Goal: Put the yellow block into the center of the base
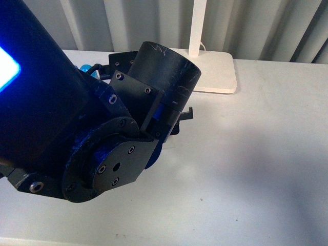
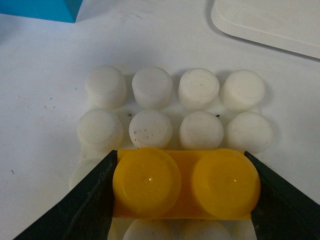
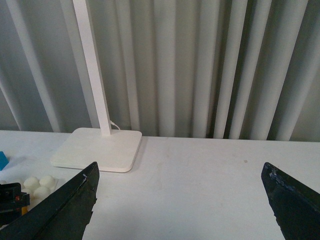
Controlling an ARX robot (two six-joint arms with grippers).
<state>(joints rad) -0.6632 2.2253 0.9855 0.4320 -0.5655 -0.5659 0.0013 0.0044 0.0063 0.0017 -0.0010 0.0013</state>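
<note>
White table (image 3: 210, 175) with grey pleated curtain (image 3: 200, 65) behind; lamp stand (image 3: 97, 148) sitting near the back edge. Front view is mostly blocked by the left arm (image 1: 77, 128), so base and block are not showing there.

Left gripper (image 2: 182, 192) is clamping the yellow block (image 2: 184, 184) by its short ends, one dark finger (image 2: 87, 200) on each side. Block is sitting over the base (image 2: 175, 107), across the two middle columns, on the third stud row counting from the far one in the wrist view; whether it is pressed down or only resting on the studs cannot be told. Blue block corner (image 2: 45, 9) is lying well apart.

Right gripper (image 3: 180, 200) is hanging spread wide, holding nothing, pointing at the curtain.

Risk, as a guess: if the block is slightly off the stud grid, pushing down would jam it or slide the loose base on the table. Releasing before it seats could leave it tilted.

Block is glossy yellow-orange, two round studs, looking level.
</note>
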